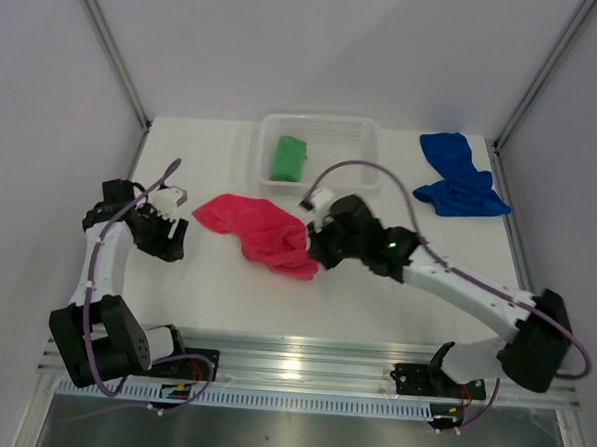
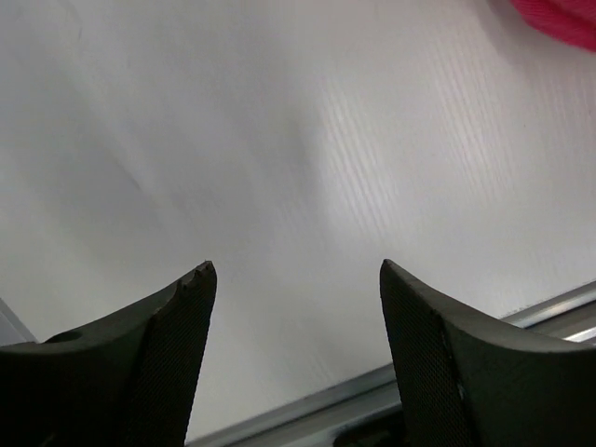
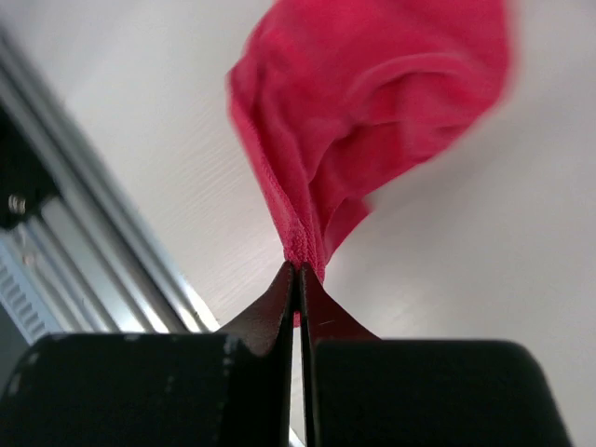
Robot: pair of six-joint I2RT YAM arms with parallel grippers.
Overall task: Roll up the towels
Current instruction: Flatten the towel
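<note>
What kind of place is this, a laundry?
Probably a robot test booth, not a laundry: plain white walls enclose a table, the left arm and right arm are bolted to a metal rail, and a pink towel, blue towel and green towel are the props.

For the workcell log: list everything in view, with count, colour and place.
table: one, white, under everything
basket: one, white slotted, far middle
green towel: one, green, bundled inside the basket
pink-red towel: one, pink-red, crumpled at the middle
blue towel: one, royal blue, crumpled at the far right
rail: one, silver, near edge
left gripper: one, black, open over bare table at the left
right gripper: one, black, shut on an edge of the pink-red towel
</note>
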